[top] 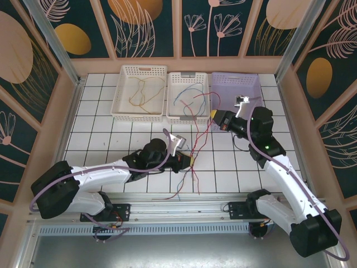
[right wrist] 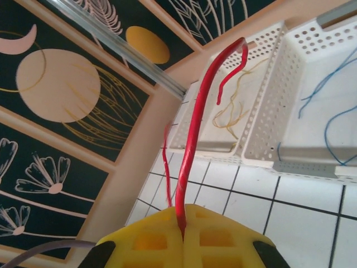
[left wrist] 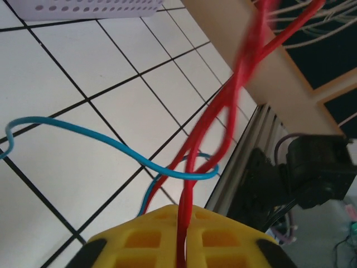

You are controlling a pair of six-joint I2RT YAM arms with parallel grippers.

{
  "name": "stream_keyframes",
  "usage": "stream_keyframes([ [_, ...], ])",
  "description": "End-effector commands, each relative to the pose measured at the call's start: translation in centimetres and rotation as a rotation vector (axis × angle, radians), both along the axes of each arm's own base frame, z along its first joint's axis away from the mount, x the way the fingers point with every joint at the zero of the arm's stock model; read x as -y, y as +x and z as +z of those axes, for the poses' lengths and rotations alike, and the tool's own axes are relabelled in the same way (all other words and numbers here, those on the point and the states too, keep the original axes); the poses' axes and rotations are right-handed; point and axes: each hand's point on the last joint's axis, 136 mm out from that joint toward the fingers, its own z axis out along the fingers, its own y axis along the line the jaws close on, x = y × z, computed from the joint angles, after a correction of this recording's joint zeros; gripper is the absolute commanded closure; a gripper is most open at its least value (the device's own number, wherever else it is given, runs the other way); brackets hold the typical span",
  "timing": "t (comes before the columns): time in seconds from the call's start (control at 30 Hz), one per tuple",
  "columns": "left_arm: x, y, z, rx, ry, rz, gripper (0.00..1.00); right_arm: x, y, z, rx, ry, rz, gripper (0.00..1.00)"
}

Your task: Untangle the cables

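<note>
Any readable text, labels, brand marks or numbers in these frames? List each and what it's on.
None readable.
White baskets and purple basket: no labels.
Wall panels: flower and leaf patterns, no lettering.
Red cable: no print or tag.
Arms: any marking is too small to tell.

The lilac basket (top: 235,76) stands just beyond the right tool (top: 215,116) on the white-tiled table (top: 100,129). To that tool's left sit the middle white basket (top: 188,74) and left white basket (top: 143,68), side by side.
</note>
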Motion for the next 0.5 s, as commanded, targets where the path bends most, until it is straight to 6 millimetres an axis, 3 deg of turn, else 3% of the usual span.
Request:
stream_keyframes([
  [0.0,-0.2,0.3,1.6,0.047,-0.021,0.010,1.00,1.3,1.0,1.3,0.030,-0.038,-0.098,1.00],
  [0.3,-4.6,1.0,2.8,0.151,0.078,0.146,1.00,7.3,3.4,-1.1,-0.068,-0.142,-0.362,1.00],
  [0.47,-7.3,1.2,3.4,0.183,0.130,0.210,1.00,10.4,3.9,-1.4,-0.088,-0.199,-0.474,1.00],
])
